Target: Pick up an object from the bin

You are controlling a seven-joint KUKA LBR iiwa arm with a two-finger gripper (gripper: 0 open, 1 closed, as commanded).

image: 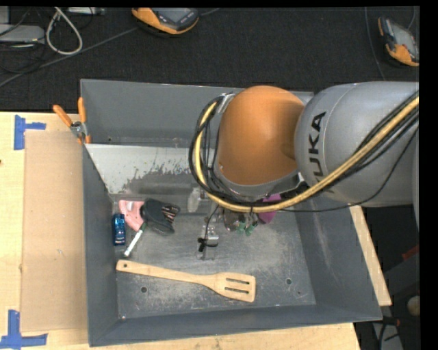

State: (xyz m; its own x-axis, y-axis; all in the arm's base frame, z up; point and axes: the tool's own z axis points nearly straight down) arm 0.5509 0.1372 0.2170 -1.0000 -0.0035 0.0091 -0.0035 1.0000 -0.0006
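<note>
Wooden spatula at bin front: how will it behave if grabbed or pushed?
The wooden spatula looks stiff and probably light: thin flat wood. Lying flat on the bin floor, it should slide or pivot when pushed, not roll.

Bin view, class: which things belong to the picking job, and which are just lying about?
Belong to the job: claw, bin, wooden spatula, black object, pink object, blue object.

Lying about, behind the bin: white cable, orange gadget.
</note>
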